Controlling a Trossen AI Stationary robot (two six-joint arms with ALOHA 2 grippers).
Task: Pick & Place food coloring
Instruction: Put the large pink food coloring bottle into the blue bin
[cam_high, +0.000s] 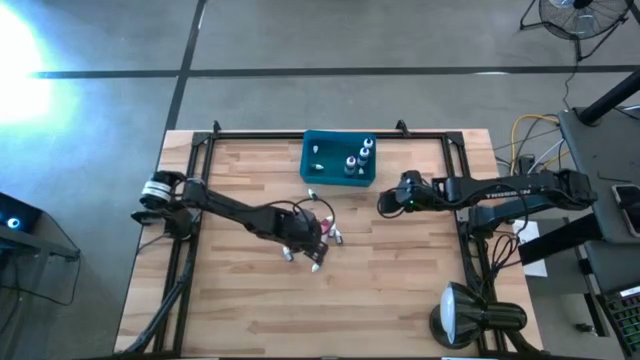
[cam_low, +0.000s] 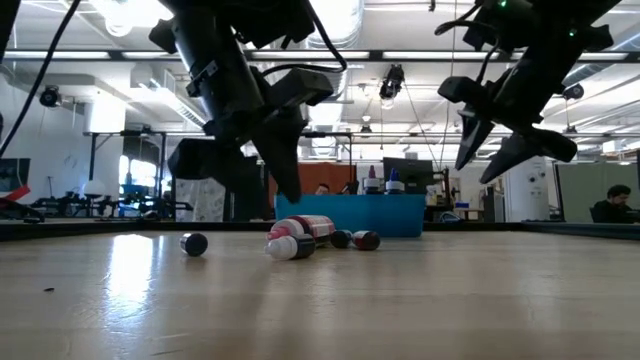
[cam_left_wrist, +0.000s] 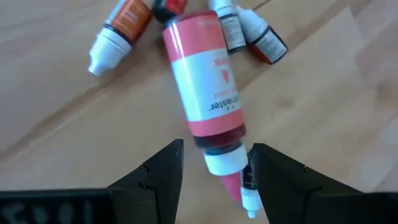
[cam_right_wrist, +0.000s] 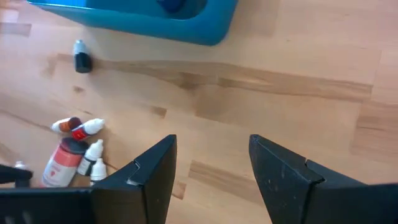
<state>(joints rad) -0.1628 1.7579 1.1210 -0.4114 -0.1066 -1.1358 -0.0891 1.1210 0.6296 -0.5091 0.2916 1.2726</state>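
Observation:
A large red food coloring bottle (cam_left_wrist: 205, 81) with a white label lies on its side on the wooden table, its white cap (cam_left_wrist: 225, 163) toward my left gripper (cam_left_wrist: 214, 165). That gripper is open and hovers just above it, one finger on either side of the cap. Small dropper bottles (cam_left_wrist: 118, 31) (cam_left_wrist: 261, 38) lie around the large one. More bottles stand in the teal bin (cam_high: 338, 160). My right gripper (cam_high: 385, 202) hangs open over bare table, right of the bin.
A lone dark bottle (cam_right_wrist: 81, 59) lies on the wood just in front of the bin. Another dark bottle (cam_low: 195, 243) lies apart from the cluster (cam_low: 300, 240). A lamp (cam_high: 460, 315) stands at the near right corner. Bare wood lies below the right gripper (cam_right_wrist: 211, 168).

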